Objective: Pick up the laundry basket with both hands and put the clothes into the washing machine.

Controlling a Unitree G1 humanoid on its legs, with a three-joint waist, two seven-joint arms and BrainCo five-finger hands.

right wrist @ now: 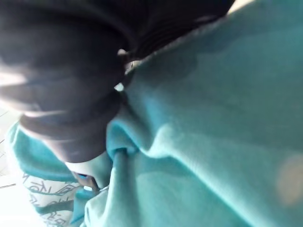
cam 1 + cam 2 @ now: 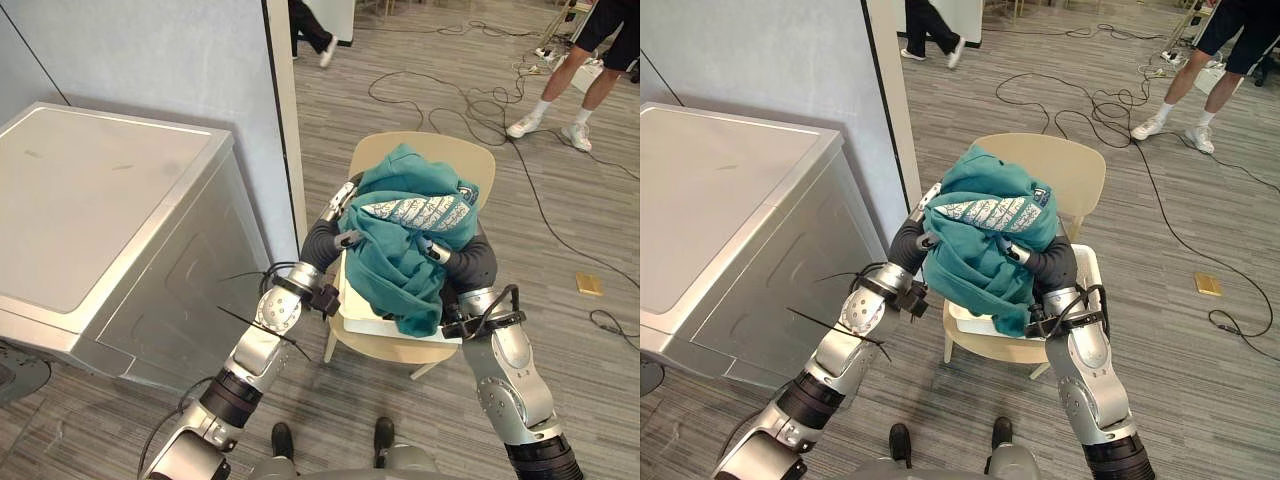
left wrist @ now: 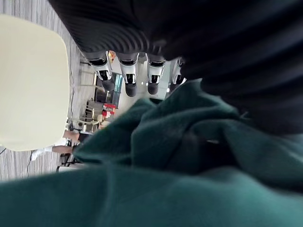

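Left of frame, we see a grey-white metal washing machine (image 2: 100, 220). At centre stands a cream plastic chair (image 2: 470, 160), and over its seat is a white plastic laundry basket (image 2: 362, 318) heaped with teal clothes (image 2: 405, 250). The left hand (image 2: 340, 203) has its fingers straight against the heap. The right hand (image 2: 440, 251) has its fingers buried in cloth, so we cannot tell their state.

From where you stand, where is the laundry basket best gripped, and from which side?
Take the laundry basket by its side rims, left robot hand from the left, right robot hand from the right. The teal clothes heap over the top and hang over the front edge, likely hiding that rim.
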